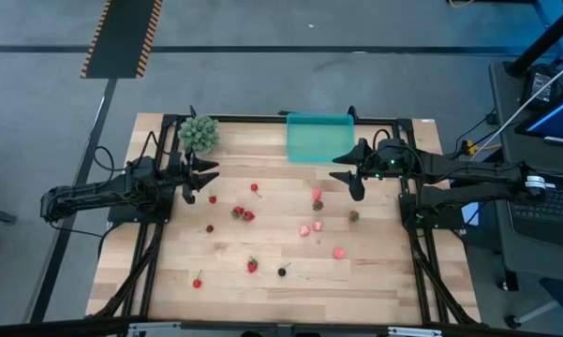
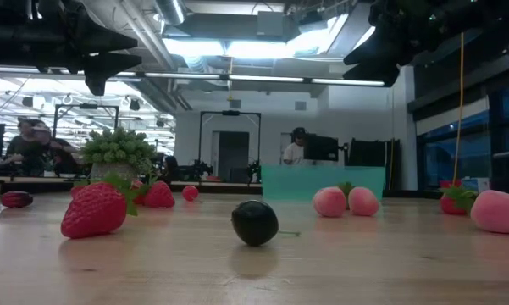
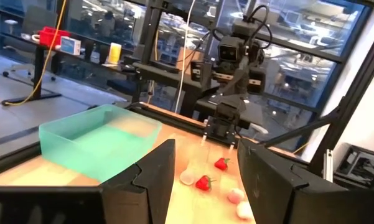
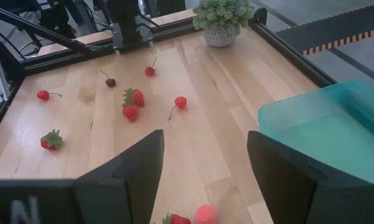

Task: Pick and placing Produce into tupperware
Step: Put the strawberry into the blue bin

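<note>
A pale wooden butcher-block table (image 1: 281, 281) edged by a black metal frame stands on a grey concrete floor marked with a strip of black-and-orange hazard tape (image 1: 122, 37). Level across the table, the room behind shows bright ceiling lights, desks and monitors, with a person (image 2: 297, 146) seated far back.

The landmark is the shallow rectangular tray of translucent teal-green plastic (image 1: 319, 137), smooth-walled and holding nothing, at the far edge of the table. To its left sits a bushy green leafy clump in a small pale pot (image 1: 199, 133). The produce lies scattered on the wood on the near side of the tray: small glossy red strawberries with green caps (image 1: 243, 214), tiny red cherries on thin stems (image 1: 198, 282), matte pink rounded pieces (image 1: 338, 253) and one shiny dark berry (image 1: 282, 271). None of it touches the tray; the closest piece is a pink one (image 1: 317, 193) just in front of it.

The left gripper (image 1: 209, 180) hangs above the table well to the tray's left, arm stretched level, fingers parted with nothing between them. The right gripper (image 1: 348, 171) hovers at the tray's near right corner, its dark blocky fingers (image 4: 286, 174) spread wide and empty.
</note>
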`<action>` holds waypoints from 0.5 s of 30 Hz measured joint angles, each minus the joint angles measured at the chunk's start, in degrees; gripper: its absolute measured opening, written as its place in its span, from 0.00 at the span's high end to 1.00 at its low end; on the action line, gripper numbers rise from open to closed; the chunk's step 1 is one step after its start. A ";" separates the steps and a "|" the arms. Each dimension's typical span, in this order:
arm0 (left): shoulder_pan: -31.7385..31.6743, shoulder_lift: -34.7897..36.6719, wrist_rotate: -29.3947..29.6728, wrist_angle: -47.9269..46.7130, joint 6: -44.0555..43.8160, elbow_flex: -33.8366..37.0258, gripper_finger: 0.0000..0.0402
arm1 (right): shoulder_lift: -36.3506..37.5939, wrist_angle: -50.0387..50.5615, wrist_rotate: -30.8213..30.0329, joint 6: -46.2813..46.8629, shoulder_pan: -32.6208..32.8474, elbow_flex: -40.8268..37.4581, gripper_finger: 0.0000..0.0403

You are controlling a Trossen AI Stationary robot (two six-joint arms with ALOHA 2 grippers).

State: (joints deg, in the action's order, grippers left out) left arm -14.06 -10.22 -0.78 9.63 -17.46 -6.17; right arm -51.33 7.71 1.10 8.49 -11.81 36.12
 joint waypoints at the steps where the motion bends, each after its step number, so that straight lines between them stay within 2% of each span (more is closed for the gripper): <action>1: -0.02 0.00 0.02 0.03 0.01 0.00 0.58 | 0.00 -0.13 0.00 0.00 -0.01 0.00 0.42; 9: -0.01 0.00 2.51 0.73 0.03 0.00 0.53 | 0.00 -0.20 0.01 0.00 -0.01 0.00 0.42; 15: 0.00 -0.02 3.21 1.24 -0.13 0.00 0.53 | 0.02 0.88 0.78 2.28 -0.02 0.00 0.42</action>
State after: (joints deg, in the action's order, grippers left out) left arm -14.06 -10.24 2.43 10.87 -17.59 -6.17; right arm -51.32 8.60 1.88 10.77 -11.84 36.12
